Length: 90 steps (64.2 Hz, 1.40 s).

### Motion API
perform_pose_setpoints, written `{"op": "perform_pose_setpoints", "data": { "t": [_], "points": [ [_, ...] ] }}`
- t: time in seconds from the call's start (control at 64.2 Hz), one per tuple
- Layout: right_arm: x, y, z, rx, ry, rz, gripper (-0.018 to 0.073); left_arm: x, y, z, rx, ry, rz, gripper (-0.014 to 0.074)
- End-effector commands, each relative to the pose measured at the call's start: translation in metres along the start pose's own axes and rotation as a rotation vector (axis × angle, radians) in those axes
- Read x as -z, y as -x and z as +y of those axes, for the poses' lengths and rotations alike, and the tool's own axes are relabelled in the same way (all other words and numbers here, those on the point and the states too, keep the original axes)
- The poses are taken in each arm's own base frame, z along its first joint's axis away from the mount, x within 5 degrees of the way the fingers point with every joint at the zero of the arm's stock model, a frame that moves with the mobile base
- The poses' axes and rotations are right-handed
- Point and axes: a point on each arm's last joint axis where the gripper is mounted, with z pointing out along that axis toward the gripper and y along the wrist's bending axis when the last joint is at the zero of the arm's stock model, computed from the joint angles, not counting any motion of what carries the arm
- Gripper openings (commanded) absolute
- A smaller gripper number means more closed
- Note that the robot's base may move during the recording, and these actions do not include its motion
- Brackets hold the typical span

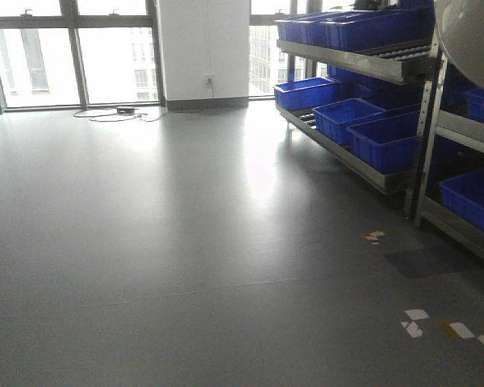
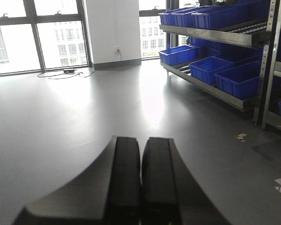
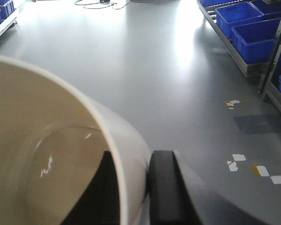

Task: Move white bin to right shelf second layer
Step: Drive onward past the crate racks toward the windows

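Observation:
The white bin (image 3: 51, 140) is a smooth cream-white tub that fills the lower left of the right wrist view, its open inside facing the camera. My right gripper (image 3: 131, 161) is shut on its wall, one finger inside and one finger (image 3: 165, 187) outside. The bin's rounded underside also shows at the top right of the front view (image 1: 472, 32), held high. The steel rack (image 1: 426, 121) stands on the right, and an upper level with white roller rails (image 1: 407, 52) shows behind it. My left gripper (image 2: 141, 140) is shut and empty, hanging over the bare floor.
Several blue crates (image 1: 387, 139) sit on the sloping rack levels, and one (image 1: 474, 197) is low at the right edge. White and yellow tape marks (image 1: 456, 326) and a dark patch (image 1: 426, 260) lie on the grey floor. Cables (image 1: 117, 113) lie by the windows.

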Motion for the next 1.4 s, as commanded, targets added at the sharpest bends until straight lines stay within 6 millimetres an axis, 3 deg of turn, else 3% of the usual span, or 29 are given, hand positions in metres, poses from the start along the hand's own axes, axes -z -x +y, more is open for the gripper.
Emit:
{"op": "perform_pose_setpoints", "data": {
  "t": [0.0, 1.386],
  "points": [
    [0.0048, 0.0182, 0.0022, 0.007, 0.02, -0.128, 0.0057, -0.0002, -0.0041, 0.0002, 0.009, 0.004, -0.061, 0.0085],
    [0.0048, 0.0182, 0.0022, 0.007, 0.02, -0.128, 0.0057, -0.0002, -0.0041, 0.0002, 0.009, 0.004, -0.061, 0.0085]
  ]
}}
